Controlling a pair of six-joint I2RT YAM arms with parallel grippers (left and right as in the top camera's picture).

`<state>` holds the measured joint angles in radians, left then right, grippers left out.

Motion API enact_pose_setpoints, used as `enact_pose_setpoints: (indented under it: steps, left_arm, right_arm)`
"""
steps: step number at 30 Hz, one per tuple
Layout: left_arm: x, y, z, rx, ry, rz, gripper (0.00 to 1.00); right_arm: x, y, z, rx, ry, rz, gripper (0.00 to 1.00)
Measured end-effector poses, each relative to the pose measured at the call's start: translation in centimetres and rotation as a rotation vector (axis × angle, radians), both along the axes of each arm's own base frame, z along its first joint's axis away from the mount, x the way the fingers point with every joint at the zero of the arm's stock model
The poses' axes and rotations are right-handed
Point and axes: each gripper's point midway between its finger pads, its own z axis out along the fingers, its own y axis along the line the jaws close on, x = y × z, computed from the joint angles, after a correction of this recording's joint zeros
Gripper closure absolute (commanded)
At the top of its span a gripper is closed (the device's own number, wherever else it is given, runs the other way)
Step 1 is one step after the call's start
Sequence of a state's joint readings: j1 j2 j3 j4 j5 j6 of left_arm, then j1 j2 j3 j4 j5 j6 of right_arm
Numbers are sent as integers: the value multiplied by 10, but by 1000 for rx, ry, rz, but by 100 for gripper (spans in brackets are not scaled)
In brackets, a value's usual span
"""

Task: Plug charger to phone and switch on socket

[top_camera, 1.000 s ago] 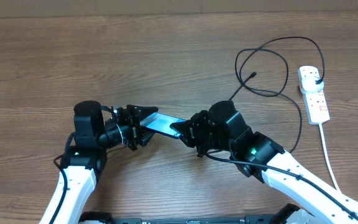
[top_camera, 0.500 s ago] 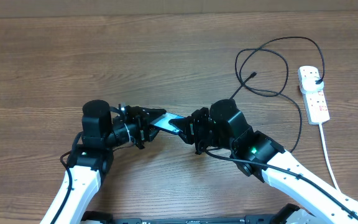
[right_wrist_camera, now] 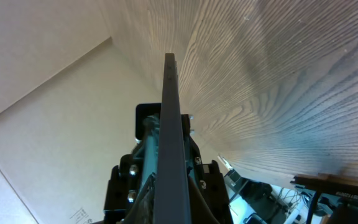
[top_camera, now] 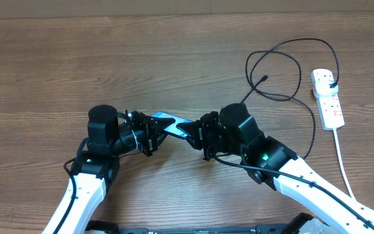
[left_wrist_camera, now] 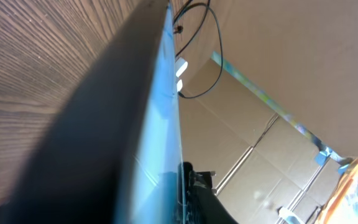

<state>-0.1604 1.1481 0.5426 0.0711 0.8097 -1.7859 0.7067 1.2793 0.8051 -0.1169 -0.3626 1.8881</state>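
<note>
**Q:** How do the grippers stand?

**A:** Overhead, the left gripper and right gripper face each other near the middle of the table. The phone bridges them, tilted, with its teal screen showing. The right gripper is clamped on the phone's right end. The left gripper's fingers straddle the other end, but whether they press on it cannot be told.

**Q:** What do the wrist views add?

**A:** The right wrist view shows the phone edge-on, a thin dark line running toward the left gripper. The left wrist view shows the screen at a grazing angle, with cardboard boxes behind.

**Q:** And farther out?

**A:** The charger loops well apart at far right. Its connector tip lies on the wood, and its plug sits on the socket. Both arms reach in from the near edge, wrists turned inward.
</note>
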Motion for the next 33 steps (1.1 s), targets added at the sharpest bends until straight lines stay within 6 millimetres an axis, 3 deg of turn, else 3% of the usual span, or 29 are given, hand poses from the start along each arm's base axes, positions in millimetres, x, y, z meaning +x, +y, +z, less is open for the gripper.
enact_pose_setpoints:
  steps: [3, 8, 10, 16, 18, 19, 20, 22, 28, 33]
  left_arm:
    - [1, 1, -1, 9, -1, 11, 84]
    - [2, 3, -5, 17, 19, 27, 96]
    - [2, 3, -5, 10, 36, 37, 96]
    - [3, 4, -9, 30, 39, 51, 96]
    - [9, 10, -13, 58, 31, 89, 96]
    - [11, 13, -15, 78, 24, 107, 96]
    - [13, 16, -17, 92, 22, 120, 96]
    - [12, 21, -24, 123, 37, 138, 96]
    - [2, 37, -52, 220, 110, 149, 96]
    - [9, 43, -55, 218, 89, 141, 96]
  right_arm:
    - [0, 0, -1, -2, 2, 0, 96]
    - [0, 0, -1, -1, 5, -2, 96]
    - [0, 0, -2, 0, 14, -8, 92]
    - [-1, 0, -2, -1, 13, 0, 61]
    - [-2, 0, -4, -19, -4, 15, 42]
    - [-2, -1, -6, -36, -24, 21, 22]
    - [-1, -3, -8, -62, -45, 27, 15]
    - [3, -14, -20, -165, -101, 22, 0]
    - [6, -76, -72, -603, -175, 8, 0]
    - [4, -125, -90, -879, -178, -30, 0]
